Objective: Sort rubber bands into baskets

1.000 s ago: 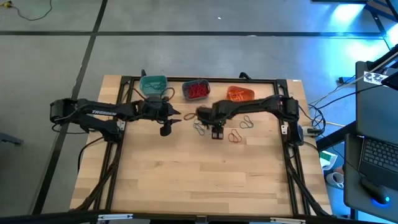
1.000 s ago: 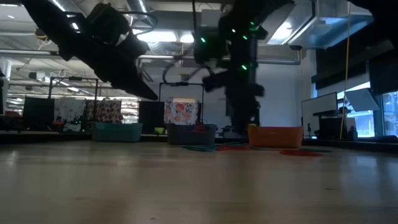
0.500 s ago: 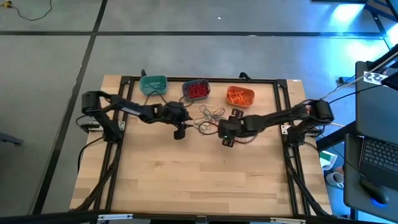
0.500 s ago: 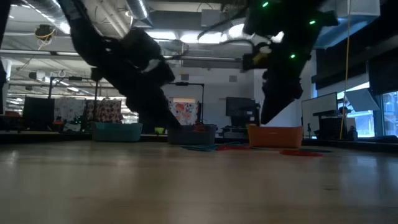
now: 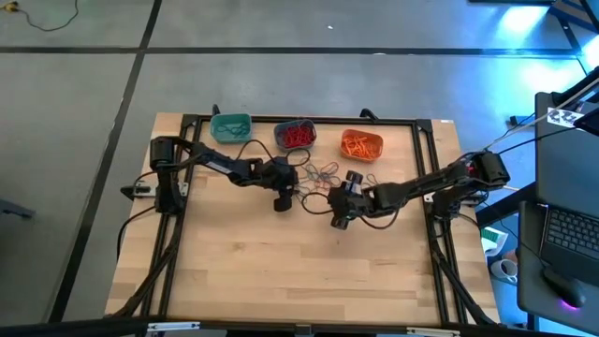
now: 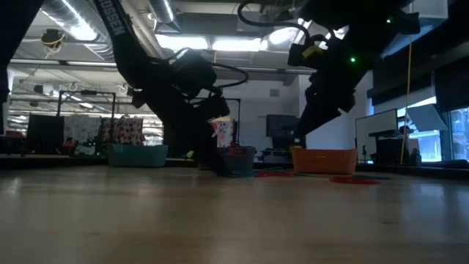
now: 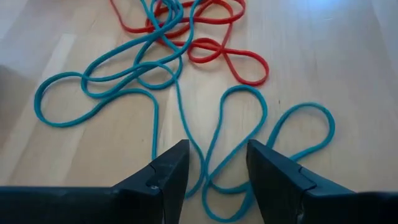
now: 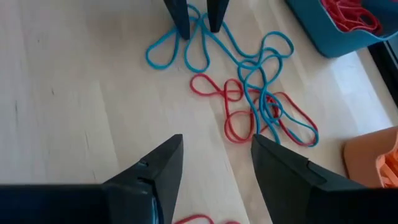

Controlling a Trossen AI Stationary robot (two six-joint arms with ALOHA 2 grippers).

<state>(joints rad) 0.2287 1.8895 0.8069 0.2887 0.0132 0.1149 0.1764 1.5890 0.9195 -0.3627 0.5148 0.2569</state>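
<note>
Sorting's well underway: slate-blue basket (image 5: pixel 296 135) at twelve o'clock holds reds, orange basket (image 5: pixel 361 144) oranges, teal basket (image 5: pixel 230 126) few. Left gripper (image 5: pixel 283 200), fingers spread, straddles tangled teal rubber bands (image 7: pixel 205 146); right gripper (image 5: pixel 339 221) open, empty.

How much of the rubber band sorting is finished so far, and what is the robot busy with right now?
Partly done. The slate blue basket already holds red bands and the orange basket orange ones. In hand: the left gripper is low over the table, open astride a teal band, not yet gripping it. The right gripper hovers open nearby. Left: a tangle of teal and red bands on the table.
</note>
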